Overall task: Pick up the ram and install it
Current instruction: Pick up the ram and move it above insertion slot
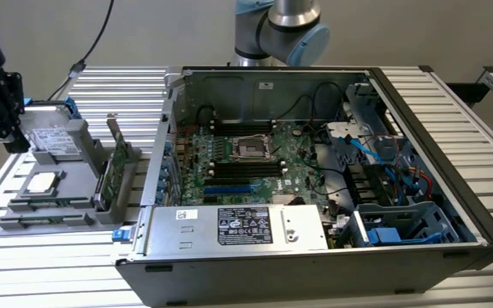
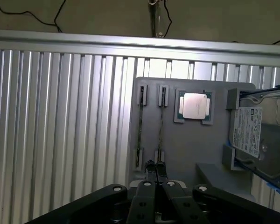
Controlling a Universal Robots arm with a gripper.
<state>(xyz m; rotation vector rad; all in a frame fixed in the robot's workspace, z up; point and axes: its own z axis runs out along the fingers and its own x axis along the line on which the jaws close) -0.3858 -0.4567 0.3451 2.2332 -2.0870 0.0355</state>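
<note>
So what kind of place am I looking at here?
Probably a robotics lab bench set up for computer assembly: an open computer case with its motherboard exposed, a grey parts holder carrying a hard drive and processor, and a robot arm at a slatted aluminium table.

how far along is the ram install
Done: nothing yet. Both ram sticks stand edge-on in their slots in the gray holder. In hand: the gripper hangs over the holder by the sticks' near ends, no stick lifted. Left: picking one up and seating it on the motherboard.
</note>
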